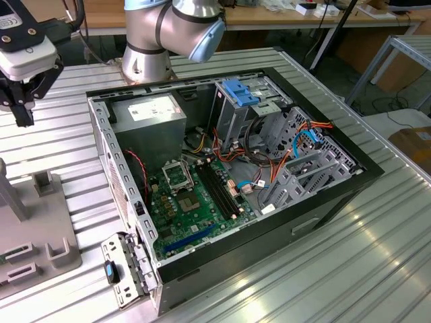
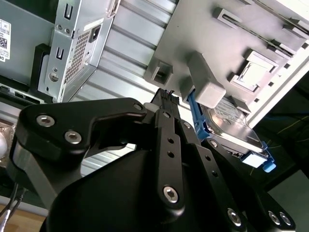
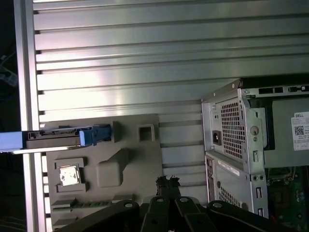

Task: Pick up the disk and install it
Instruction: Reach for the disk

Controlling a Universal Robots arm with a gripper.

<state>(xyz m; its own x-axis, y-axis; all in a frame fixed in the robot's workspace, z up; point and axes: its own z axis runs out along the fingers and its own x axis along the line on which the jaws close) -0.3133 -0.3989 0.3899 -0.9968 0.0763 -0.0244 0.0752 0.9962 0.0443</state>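
Clenched empty hand (image 3: 167,182) over ribbed metal table (image 3: 145,58), disk (image 3: 53,139) in grey fixture (image 3: 130,164)

The black gripper (image 2: 165,94), fingertips together and holding nothing, hangs near the blue-railed disk (image 2: 234,129), slotted into a grey fixture (image 2: 193,29) on the ribbed metal table (image 2: 130,43) beside a computer case (image 2: 72,48).

In the second wrist view the holder (image 2: 207,87) and the pincer (image 2: 164,95) links cover much of the disk (image 2: 234,129). In the first wrist view the disk (image 3: 53,139) shows edge-on, its face hidden, one end cut by the picture's edge. In the exterior view the left edge clips the holder (image 1: 40,229), and the top edge cuts the arm (image 1: 168,33).
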